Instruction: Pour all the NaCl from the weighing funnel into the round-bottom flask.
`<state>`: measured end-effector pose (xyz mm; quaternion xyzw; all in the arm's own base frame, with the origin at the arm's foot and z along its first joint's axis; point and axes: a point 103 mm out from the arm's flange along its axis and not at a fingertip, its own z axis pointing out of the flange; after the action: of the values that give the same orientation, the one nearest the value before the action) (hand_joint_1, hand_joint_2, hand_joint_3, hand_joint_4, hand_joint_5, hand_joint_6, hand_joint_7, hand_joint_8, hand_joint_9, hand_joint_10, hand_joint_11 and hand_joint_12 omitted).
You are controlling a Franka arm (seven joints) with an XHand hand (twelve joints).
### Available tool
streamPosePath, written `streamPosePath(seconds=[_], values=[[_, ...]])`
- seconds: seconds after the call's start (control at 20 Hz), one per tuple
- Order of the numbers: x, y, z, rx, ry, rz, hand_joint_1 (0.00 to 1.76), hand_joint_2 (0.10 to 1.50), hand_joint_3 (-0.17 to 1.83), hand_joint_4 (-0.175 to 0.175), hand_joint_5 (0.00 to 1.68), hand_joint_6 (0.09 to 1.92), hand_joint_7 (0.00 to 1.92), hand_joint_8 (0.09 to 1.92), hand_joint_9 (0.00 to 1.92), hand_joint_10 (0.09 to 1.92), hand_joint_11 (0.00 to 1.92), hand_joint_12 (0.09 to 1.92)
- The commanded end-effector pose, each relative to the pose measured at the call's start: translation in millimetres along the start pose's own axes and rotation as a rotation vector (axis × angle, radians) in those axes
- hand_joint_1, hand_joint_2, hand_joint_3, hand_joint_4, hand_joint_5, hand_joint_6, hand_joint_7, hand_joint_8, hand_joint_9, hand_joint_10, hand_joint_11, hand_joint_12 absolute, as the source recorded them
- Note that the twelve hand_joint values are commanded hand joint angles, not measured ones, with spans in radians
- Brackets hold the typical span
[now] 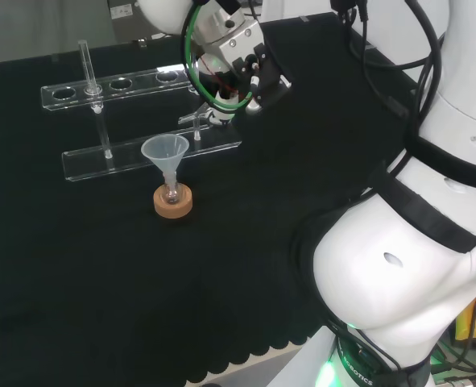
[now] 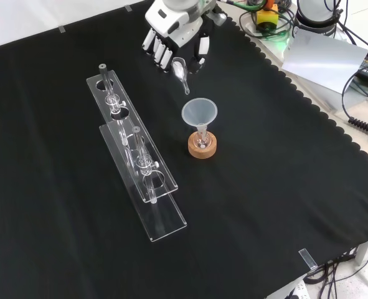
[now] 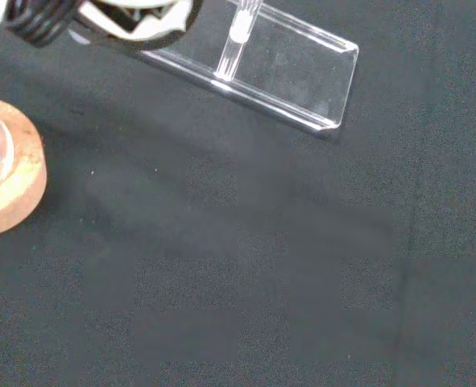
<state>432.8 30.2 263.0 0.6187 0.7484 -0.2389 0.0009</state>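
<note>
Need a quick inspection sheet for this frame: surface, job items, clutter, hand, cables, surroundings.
Surface: black cloth over the bench, scalloped edge at the front view's right.
Job's things: small round-bottom flask upright on a cork ring, with a clear funnel in its neck. Weighing funnel held in the hand, above and short of the funnel, spout toward it.
Clutter: clear plastic rack with holes and thin posts, left of the flask in the front view.
Hand: hand curled round the weighing funnel.
Cables: green and black cables along the wrist; black cables by the arm.
Surroundings: loose cables and gear beyond the cloth's edge.
</note>
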Motion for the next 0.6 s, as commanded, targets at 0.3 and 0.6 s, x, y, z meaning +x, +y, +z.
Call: streamPosePath(seconds=[0.3,0.6], values=[[11.9,-2.1,2.1,0.025,-0.093,-0.016,1.07,0.73,0.75,0.131,1.04,1.10,0.80,0.74,1.02,0.56,0.57,1.26],[10.8,-3.2,1.5,0.062,-0.122,-0.014,1.07,0.73,0.75,0.132,1.04,1.10,0.79,0.73,1.02,0.55,0.57,1.26]])
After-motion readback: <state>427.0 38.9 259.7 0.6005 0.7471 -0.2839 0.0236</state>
